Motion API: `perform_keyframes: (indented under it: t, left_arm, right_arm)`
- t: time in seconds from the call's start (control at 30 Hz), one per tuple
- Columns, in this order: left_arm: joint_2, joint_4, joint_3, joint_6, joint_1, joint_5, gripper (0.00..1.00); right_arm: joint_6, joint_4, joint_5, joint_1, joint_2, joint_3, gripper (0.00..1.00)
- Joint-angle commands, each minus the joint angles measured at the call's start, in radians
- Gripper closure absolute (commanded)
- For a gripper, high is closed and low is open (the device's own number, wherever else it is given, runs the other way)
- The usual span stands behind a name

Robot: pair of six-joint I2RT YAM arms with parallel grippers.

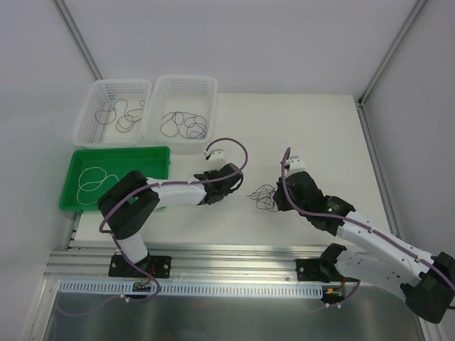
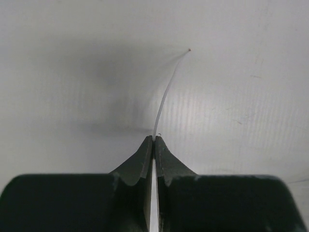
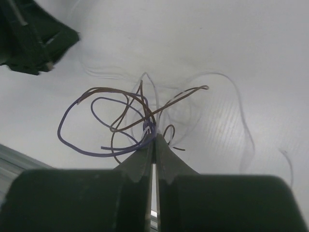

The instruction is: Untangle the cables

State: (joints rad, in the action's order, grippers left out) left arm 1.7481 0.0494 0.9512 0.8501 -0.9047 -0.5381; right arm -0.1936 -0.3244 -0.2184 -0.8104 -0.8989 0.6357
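Observation:
A small tangle of cables (image 1: pixel 263 197) hangs above the white table between the two arms. In the right wrist view it shows as purple (image 3: pixel 72 145), brown (image 3: pixel 126 94) and faint white (image 3: pixel 241 121) strands looped together. My right gripper (image 3: pixel 153 137) is shut on the tangle where the strands cross; it is at the tangle's right side in the top view (image 1: pixel 279 199). My left gripper (image 2: pixel 153 139) is shut on a single white cable (image 2: pixel 166 92) that curves up from its tips to a free end. It sits left of the tangle (image 1: pixel 226 183).
Two white baskets stand at the back left, one (image 1: pixel 89 117) with brownish strands and one (image 1: pixel 210 96) with dark strands. A green tray (image 1: pixel 153 160) holding a white strand (image 1: pixel 91 179) lies in front of them. The left gripper's body (image 3: pixel 29 38) shows in the right wrist view.

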Motion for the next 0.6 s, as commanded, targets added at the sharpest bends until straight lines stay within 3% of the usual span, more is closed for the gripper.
perform_keyframes:
  t: [0.0, 0.27, 0.57]
  left_arm:
    - [-0.131, 0.070, -0.043, -0.046, -0.007, -0.164, 1.00]
    - [-0.471, 0.220, -0.120, -0.186, 0.018, -0.431, 1.00]
    - [-0.826, 0.267, -0.091, -0.419, 0.122, -0.525, 1.00]
  right_arm:
    - [0.019, -0.111, -0.142, 0.011, 0.064, 0.015, 0.99]
    - [0.000, -0.337, -0.311, 0.172, 0.228, 0.030, 0.99]
    - [0.000, -0.482, -0.492, 0.280, 0.299, 0.142, 0.99]
